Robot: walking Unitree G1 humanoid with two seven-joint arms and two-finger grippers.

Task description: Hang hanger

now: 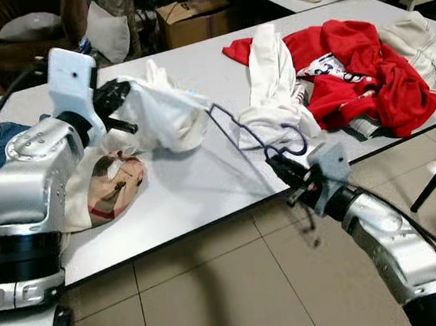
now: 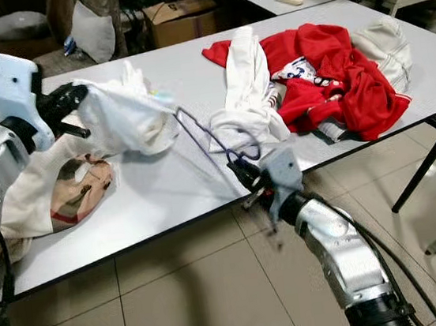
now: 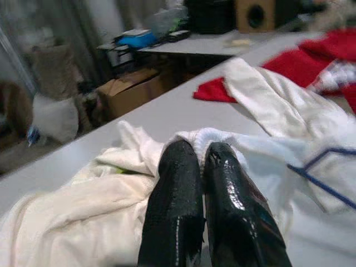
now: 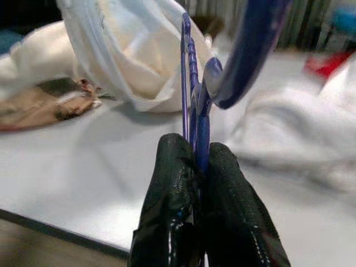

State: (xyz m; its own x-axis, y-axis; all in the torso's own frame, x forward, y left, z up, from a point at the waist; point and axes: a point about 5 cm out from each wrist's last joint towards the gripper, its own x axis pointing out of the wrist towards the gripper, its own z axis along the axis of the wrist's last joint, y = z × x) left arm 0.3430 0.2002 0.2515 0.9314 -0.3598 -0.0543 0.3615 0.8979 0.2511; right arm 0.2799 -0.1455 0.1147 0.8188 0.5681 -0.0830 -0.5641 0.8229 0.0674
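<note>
Tabletop (image 1: 205, 188): white, long, with a dark edge; a tiled floor (image 1: 218, 290) is seen below it.

Red garment (image 1: 365, 65): heaped beyond the right gripper; a white patch with printing is seen on it, but no writing can be read.

White garment (image 1: 164, 110): lifted off the tabletop, its cloth pinched in the clenched left gripper (image 3: 203, 158). In the left wrist view the two black fingers are seen pressed together on a ribbed edge of the cloth.

Second white garment (image 1: 272, 85): laid between the red heap and the right gripper.

Printed cloth (image 1: 113, 184): lain flat below the left gripper; no lettering can be made out.

Cardboard box (image 1: 192, 19): stood on the floor beyond the tabletop.

Hanger (image 1: 250, 135): blue wire, stretched between the two grippers, one end tucked into the lifted white garment. Its hook end is clamped by the right gripper (image 4: 200, 153) just off the tabletop's near edge; this grip is shown plainly in the right wrist view.
</note>
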